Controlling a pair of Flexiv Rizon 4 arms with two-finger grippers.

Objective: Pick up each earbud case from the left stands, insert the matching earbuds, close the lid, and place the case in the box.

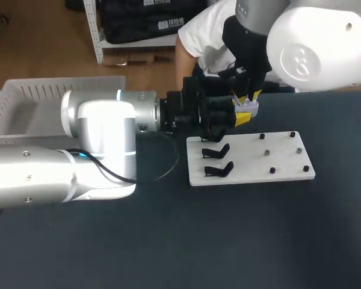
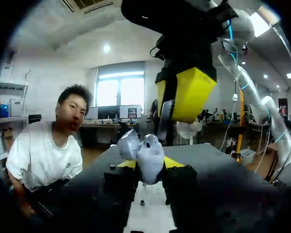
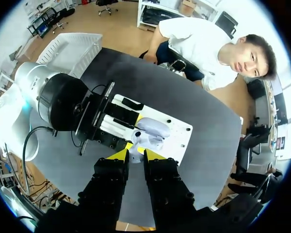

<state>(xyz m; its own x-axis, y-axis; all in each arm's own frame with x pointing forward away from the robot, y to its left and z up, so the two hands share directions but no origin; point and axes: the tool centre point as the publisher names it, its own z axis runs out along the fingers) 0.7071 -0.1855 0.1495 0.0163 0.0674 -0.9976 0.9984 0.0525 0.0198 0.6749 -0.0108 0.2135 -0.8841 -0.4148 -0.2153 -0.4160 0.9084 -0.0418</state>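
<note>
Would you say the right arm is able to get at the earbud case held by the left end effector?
Probably yes: the right end effector hangs close above the earbud case, which the left end effector grips from two sides, and nothing shows between them.

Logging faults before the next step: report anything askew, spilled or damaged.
Nothing stands out. The left claw grips the open earbud case over the white board, the right claw sits just above it, and the black stands look intact.

Pale lavender earbud case (image 2: 150, 156), lid hinged open, held upright between left gripper (image 2: 148, 167) fingertips, above white stand board (image 1: 253, 165), three black stands (image 1: 217, 151) on it, white slatted box (image 1: 24, 99) well apart at table's left.
</note>
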